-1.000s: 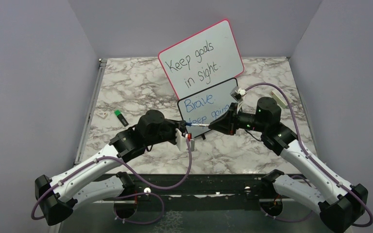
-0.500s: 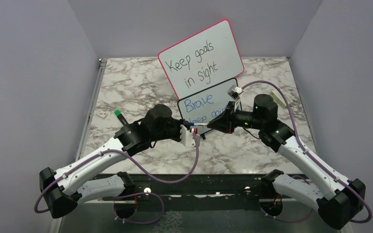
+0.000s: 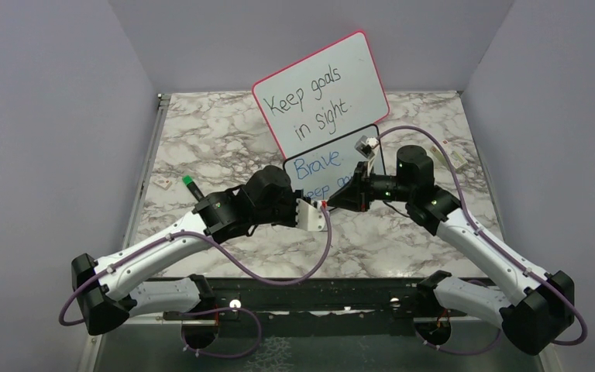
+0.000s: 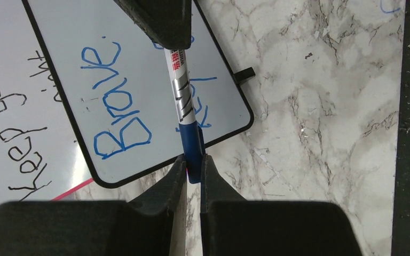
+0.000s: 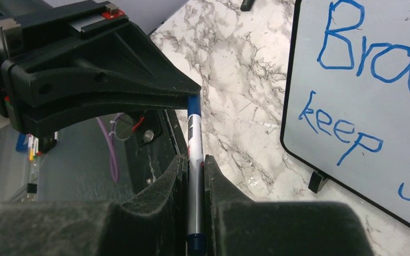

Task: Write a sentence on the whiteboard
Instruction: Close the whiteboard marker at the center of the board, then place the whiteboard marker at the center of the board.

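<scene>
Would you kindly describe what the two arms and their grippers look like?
The left arm and right arm have white links between bulky black joints; a purple cable loops along each. The left gripper and right gripper have matte black wedge-shaped fingers tapering to narrow tips.

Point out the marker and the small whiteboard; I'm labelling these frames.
marker [image 4: 186,109], left wrist view, on its barrel.
small whiteboard [image 4: 144,74], left wrist view, on bare white surface.

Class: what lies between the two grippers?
A marker, its blue end in the left gripper, barrel in the right gripper; both wrist views show it.
</scene>
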Robot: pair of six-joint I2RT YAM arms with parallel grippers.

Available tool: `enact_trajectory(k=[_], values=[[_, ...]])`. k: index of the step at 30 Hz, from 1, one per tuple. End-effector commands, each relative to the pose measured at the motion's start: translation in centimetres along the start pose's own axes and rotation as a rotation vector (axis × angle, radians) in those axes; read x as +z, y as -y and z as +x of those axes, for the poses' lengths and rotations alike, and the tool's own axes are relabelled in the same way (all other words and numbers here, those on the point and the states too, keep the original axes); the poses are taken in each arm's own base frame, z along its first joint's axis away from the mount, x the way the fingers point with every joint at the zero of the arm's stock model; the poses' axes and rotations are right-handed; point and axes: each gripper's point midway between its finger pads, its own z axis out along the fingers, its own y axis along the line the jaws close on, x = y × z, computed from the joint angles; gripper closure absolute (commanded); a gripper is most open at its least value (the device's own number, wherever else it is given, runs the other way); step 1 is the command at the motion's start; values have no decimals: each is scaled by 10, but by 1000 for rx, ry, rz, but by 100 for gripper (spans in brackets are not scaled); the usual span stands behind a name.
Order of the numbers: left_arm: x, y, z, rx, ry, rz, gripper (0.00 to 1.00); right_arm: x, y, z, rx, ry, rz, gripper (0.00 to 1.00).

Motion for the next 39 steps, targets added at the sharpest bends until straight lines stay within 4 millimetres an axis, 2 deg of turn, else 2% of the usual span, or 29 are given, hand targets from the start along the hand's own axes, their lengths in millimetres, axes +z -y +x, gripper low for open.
enact_trajectory(k=[1,10,15,18,20,24,28,31,32,35,39], values=[[-8,-13,-88,79,290,-56,100,6,8,-7,5,41,18,99],[0,-13,-81,92,262,-114,100,7,5,-18,28,111,6,99],[-11,-18,-60,97,189,-195,99,-7,38,-6,-3,99,225,99],[-20,-22,-39,70,126,-266,86,-22,53,-2,-20,111,347,100],[-26,-24,-29,30,106,-315,81,-34,64,-1,-21,141,442,99],[-36,-33,-8,-87,79,-467,62,-67,88,0,-13,203,668,99],[-48,-45,17,-213,30,-627,42,-118,117,5,18,293,966,99],[-68,-66,37,-362,-5,-770,17,-157,133,18,62,369,1176,99],[-77,-74,43,-436,-1,-825,12,-169,138,23,76,397,1240,99],[-96,-94,68,-603,-1,-930,8,-197,148,38,117,467,1397,99],[-108,-106,95,-812,36,-980,6,-211,162,51,147,485,1531,99]])
